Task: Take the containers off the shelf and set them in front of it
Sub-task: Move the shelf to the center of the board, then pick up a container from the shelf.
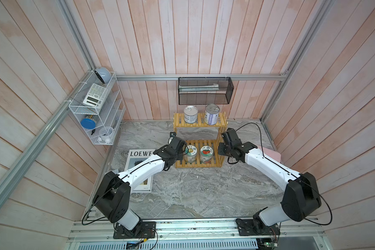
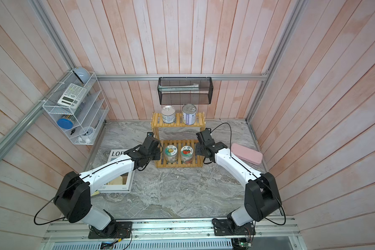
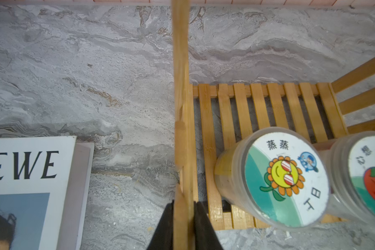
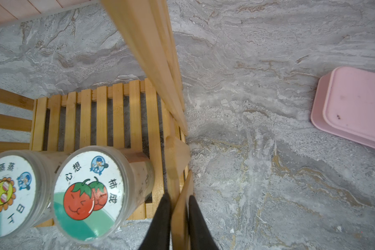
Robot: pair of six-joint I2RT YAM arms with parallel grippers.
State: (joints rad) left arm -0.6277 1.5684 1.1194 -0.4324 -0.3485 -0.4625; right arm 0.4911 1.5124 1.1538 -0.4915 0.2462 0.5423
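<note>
- The left gripper [image 3: 183, 204] is closed on a thin wooden upright at the end of the shelf [image 1: 199, 166]. One black finger presses each face of the slat.
- The right gripper [image 4: 180, 195] is closed the same way on an upright at the opposite end of the shelf, with the wood pinched between its two fingers.
- Both grips sit partway up the ends of the shelf, well above its bottom tier.
- On that bottom tier, close to the front edge, two jars stand upright just beside one another. The sunflower jar [image 3: 284, 184] is nearer the left gripper and the tomato jar [image 4: 89, 192] nearer the right gripper.
- On the shelf's top tier two tins stand upright with a small gap between them. The white-and-blue tin [image 1: 190, 114] is above the sunflower jar and the purple-and-white tin [image 1: 211, 114] above the tomato jar.
- All four containers are on the shelf.
- The shelf stands on the grey marbled table [image 1: 193, 194], its back towards the plank wall.
- A magazine [image 3: 30, 173] lies flat beside the shelf on the left gripper's side, and a pink tray [image 4: 355, 104] lies beside it on the right gripper's side.
- A mesh basket [image 1: 205, 91] hangs on the wall above the shelf.
</note>
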